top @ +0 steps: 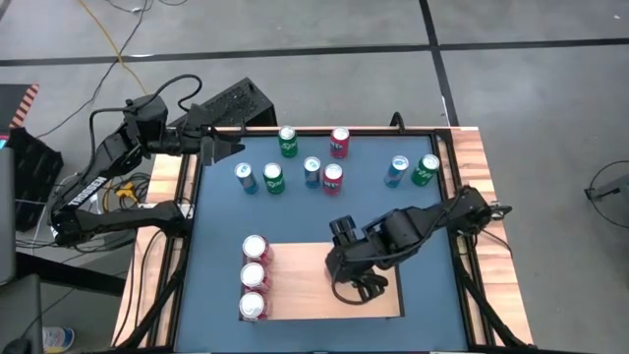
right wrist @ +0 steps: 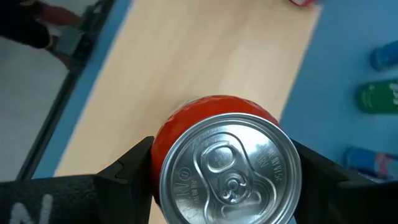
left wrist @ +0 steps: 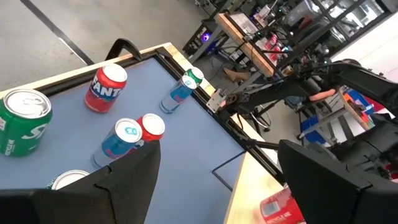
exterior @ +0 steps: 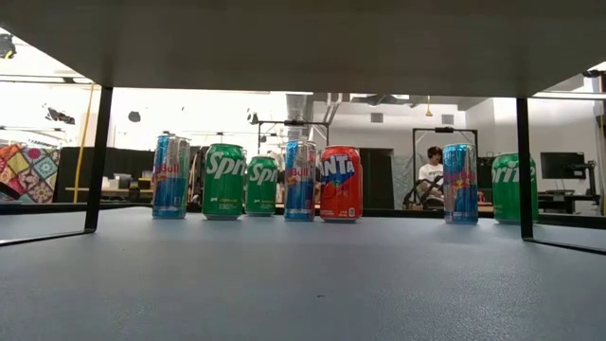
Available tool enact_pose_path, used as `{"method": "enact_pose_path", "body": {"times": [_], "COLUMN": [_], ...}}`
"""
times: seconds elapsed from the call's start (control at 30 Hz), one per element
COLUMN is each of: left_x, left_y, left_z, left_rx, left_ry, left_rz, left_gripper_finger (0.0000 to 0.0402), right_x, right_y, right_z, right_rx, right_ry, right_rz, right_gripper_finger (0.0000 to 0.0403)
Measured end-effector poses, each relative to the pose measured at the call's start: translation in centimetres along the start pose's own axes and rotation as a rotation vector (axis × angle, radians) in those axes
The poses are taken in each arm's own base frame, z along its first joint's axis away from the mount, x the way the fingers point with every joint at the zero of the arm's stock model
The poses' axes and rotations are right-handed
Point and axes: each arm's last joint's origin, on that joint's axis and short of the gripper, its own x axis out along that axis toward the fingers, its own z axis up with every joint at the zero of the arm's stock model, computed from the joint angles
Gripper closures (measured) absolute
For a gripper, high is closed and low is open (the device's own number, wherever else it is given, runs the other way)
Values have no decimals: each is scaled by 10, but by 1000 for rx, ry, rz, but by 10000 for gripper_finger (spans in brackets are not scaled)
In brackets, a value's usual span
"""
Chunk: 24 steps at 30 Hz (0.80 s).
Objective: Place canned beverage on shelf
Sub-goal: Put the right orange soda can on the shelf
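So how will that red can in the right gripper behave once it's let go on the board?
Likely stiff: the red can looks undented. Its smooth metal wall may slip between the right gripper fingers. Upright on the flat shelf it should stand; tipped, it would roll.

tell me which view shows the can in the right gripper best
The right wrist view: the red can fills it, silver top up, between the right gripper's fingers above the shelf. In the high view the arm hides it; the low and left wrist views miss it.

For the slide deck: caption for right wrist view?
Right gripper holding a red can above the shelf.
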Motion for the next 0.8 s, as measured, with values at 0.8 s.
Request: {"method": "enact_pose_path", "body": {"times": [0.8], "left_x": [0], "left_y": [0], "left_z": [0], "left_rx": [39], "left_ry": [-1], "left_rz": [1], "left_gripper_finger": [93], "right_x": [10], "right_y": [15], "right_z": [0], "right_rx": [-104], "right_ry": [56], "right_rz": [24], "right_gripper_finger": [67]}}
